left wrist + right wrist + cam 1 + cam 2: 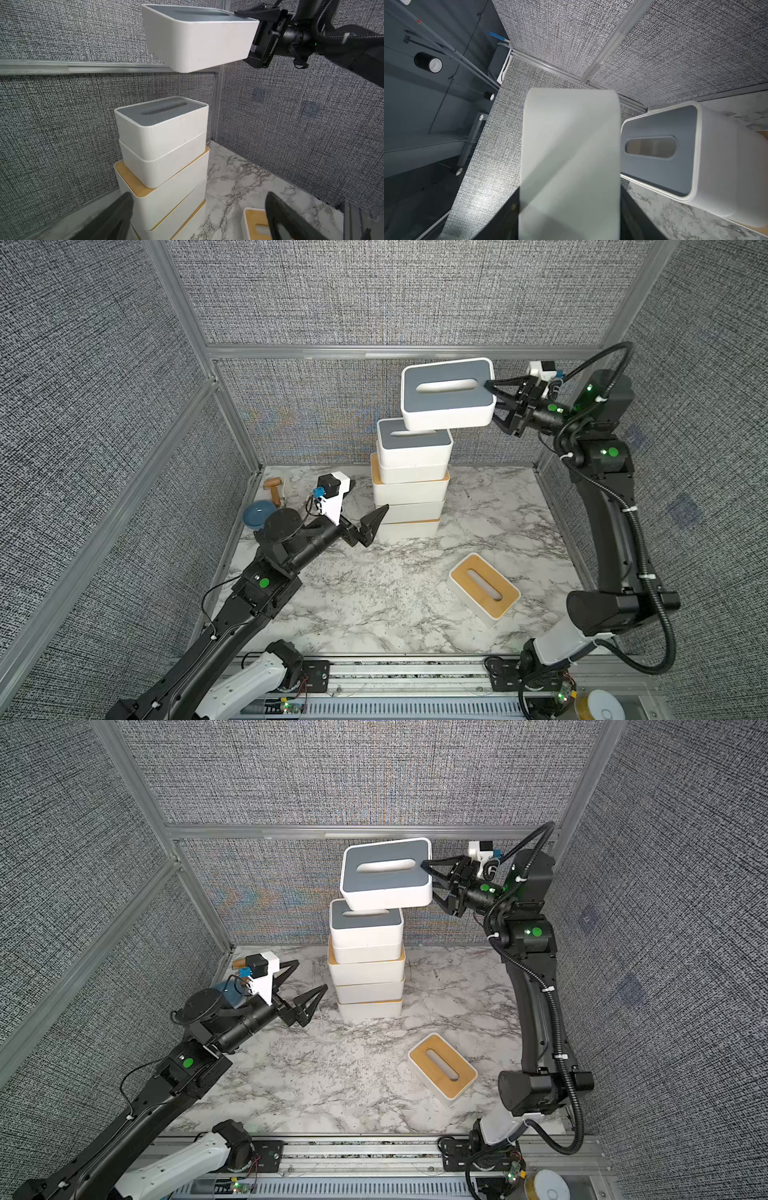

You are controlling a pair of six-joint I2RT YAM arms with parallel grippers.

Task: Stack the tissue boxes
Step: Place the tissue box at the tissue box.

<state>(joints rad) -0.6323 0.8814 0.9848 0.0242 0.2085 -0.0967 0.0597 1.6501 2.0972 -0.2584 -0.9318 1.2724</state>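
– Right gripper [493, 403], upper right of the frame in both top views: what does it have?

– It is clamped on the short end of a grey-lidded tissue box [448, 391], one finger on the lid and one under the base. That keeps the box lid up and nearly level, clear of the stack [410, 489] at frame centre.

– And the rest?

– The stack is five boxes with a second grey lid [413, 438] on top. A bamboo-lidded box [484, 587] lies alone on the marble table [374, 605], lower right. The left gripper [304, 981], left of centre, is spread wide and holds nothing. It sits near the lower boxes, I'd guess to steady them.

– Left wrist view?

– Its fingers [116, 218] frame the stack. The carried box hangs well above the top lid with open air between, offset toward the right arm.

– Right wrist view?

– The carried box's white body fills the space between the jaws. The stack's grey lid shows beside it, not beneath it. I judge the box must shift across before lowering, and the uneven tiers could tip.
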